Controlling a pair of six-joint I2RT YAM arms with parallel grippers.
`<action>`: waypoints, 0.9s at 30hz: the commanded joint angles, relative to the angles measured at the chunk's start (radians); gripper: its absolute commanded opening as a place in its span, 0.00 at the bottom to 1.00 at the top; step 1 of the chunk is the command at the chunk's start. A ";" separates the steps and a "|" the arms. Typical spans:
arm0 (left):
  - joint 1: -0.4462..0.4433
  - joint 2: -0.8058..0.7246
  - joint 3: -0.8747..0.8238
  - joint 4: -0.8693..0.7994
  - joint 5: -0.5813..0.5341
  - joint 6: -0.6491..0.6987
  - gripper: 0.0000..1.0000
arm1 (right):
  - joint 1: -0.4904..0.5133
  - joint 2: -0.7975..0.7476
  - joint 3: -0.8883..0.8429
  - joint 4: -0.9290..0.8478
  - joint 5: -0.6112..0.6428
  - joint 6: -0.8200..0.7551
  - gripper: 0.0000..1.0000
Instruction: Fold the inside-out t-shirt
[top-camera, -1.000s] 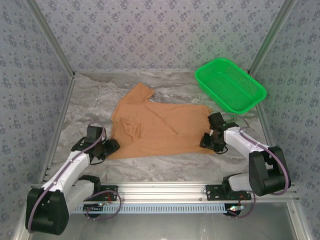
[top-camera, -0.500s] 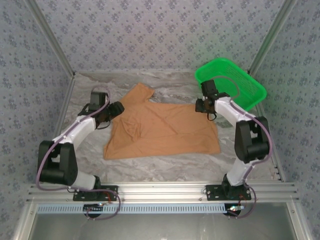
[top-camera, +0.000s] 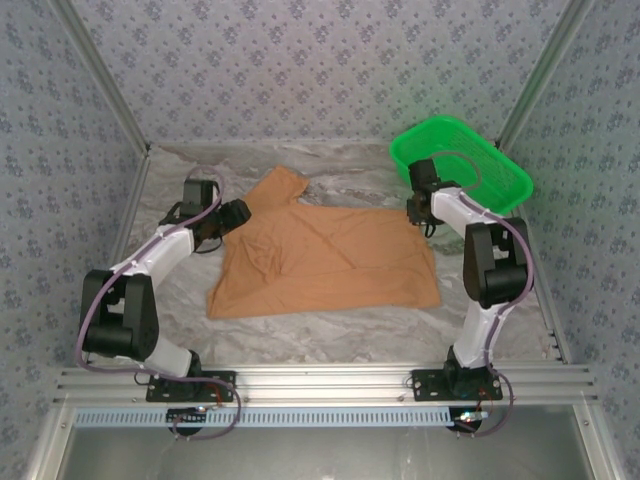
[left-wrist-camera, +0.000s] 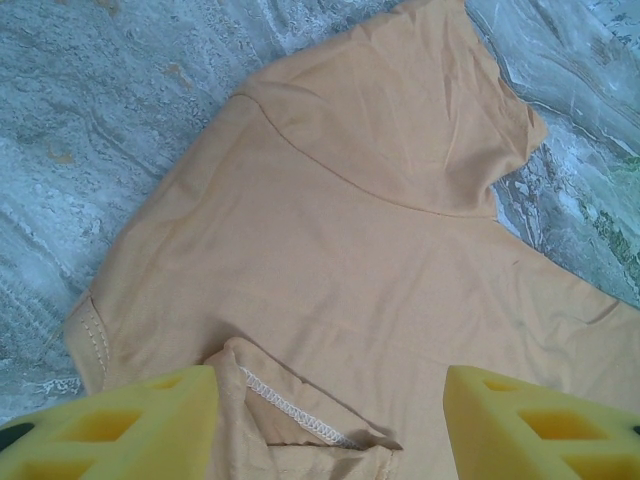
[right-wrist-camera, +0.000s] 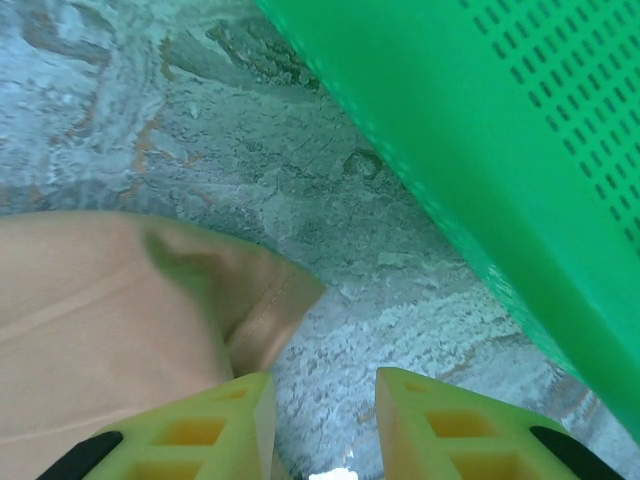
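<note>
The orange-tan inside-out t-shirt (top-camera: 320, 255) lies spread flat on the marble table, with one sleeve pointing to the far left. My left gripper (top-camera: 238, 213) hovers over its far-left part. In the left wrist view that gripper (left-wrist-camera: 330, 430) stands partly open above the t-shirt (left-wrist-camera: 350, 220), with a turned-up flap showing white seam stitching (left-wrist-camera: 285, 400) between the fingers. My right gripper (top-camera: 418, 214) is at the shirt's far-right corner. In the right wrist view it (right-wrist-camera: 322, 425) is open with a narrow gap over bare table, and the shirt corner (right-wrist-camera: 265, 300) lies by its left finger (right-wrist-camera: 190, 430).
A green mesh basket (top-camera: 460, 170) stands at the back right, and its wall (right-wrist-camera: 500, 150) is close beside my right gripper. Patterned walls enclose the table on three sides. An aluminium rail (top-camera: 330, 382) runs along the near edge.
Both arms swung from the shirt's near corners to its far side. In the last half second the right gripper shifted slightly and its jaws narrowed; the left barely moved.
</note>
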 joint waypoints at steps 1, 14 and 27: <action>0.002 0.002 0.013 0.002 0.018 0.025 0.61 | -0.004 0.049 0.036 -0.018 0.042 -0.019 0.33; -0.002 0.011 0.011 0.001 0.017 0.033 0.61 | -0.022 0.141 0.119 -0.043 -0.023 -0.035 0.35; -0.002 0.019 0.011 -0.002 0.024 0.034 0.61 | -0.029 0.164 0.144 -0.012 0.143 -0.234 0.33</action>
